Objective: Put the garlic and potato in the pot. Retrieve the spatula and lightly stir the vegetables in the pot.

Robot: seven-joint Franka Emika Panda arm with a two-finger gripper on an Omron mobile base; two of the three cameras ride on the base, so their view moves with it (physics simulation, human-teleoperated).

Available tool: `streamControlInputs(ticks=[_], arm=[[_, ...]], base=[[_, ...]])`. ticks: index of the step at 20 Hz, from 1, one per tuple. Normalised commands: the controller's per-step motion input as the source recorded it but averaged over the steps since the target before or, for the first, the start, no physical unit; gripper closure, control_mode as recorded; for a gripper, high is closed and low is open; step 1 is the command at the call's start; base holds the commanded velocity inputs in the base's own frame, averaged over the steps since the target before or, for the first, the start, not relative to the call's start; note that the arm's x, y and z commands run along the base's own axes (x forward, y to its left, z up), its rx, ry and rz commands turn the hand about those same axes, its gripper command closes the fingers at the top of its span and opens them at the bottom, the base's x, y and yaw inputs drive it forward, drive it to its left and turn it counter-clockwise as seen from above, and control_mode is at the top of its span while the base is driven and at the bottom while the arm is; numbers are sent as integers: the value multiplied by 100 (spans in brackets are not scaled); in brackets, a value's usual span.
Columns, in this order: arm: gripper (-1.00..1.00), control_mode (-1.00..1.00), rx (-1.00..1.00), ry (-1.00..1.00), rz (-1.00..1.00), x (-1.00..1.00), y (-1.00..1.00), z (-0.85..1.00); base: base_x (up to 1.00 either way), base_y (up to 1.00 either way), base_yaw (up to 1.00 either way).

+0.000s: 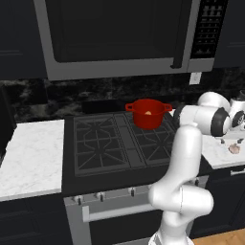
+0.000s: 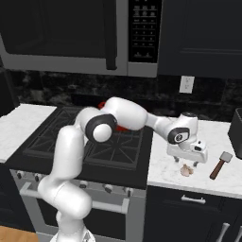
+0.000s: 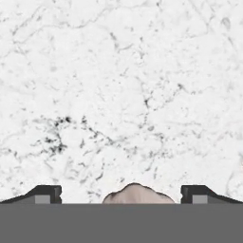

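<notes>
On the stove's right rear burner, left base view: pot (image 1: 148,114), bright red, upright, mouth up, loop handles out to left and right, a pale item inside, apparently the potato; gripper (image 1: 233,142) out over the marble counter (image 1: 217,154) to the right of the stove (image 1: 119,143), just above the garlic (image 1: 234,149). Right base view: gripper (image 2: 188,163) pointing down, garlic (image 2: 186,171) a pale lobed bulb directly beneath it on the counter (image 2: 165,172); spatula (image 2: 220,165) lying near to the right, dark handle toward the counter front, pale head toward the wall, long axis slanted front-to-back. Hand view: both fingertips (image 3: 46,194) set wide apart, nothing held, garlic (image 3: 137,193) centred between them against the marble; bulb rounded, no clear long axis. Hazards, judged: the rounded bulb may roll or squirt sideways if the fingers close off-centre or too high; descending too far risks striking the counter; the carry to the pot could clip its rim or handle.
</notes>
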Motion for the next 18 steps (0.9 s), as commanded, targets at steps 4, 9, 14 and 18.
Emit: streamControlInputs(ticks=[4,9,14,18], arm=[[-100,-100,4,3,0,-8,-1,-33],[-100,-100,5,3,-1,-2,-1,-27],[-100,-100,5,1,-2,-21,-8,-13],[-100,-100,1,0,-2,-54,-2,-14]], base=[[0,0,0],[0,0,0],[0,0,0],[0,0,0]])
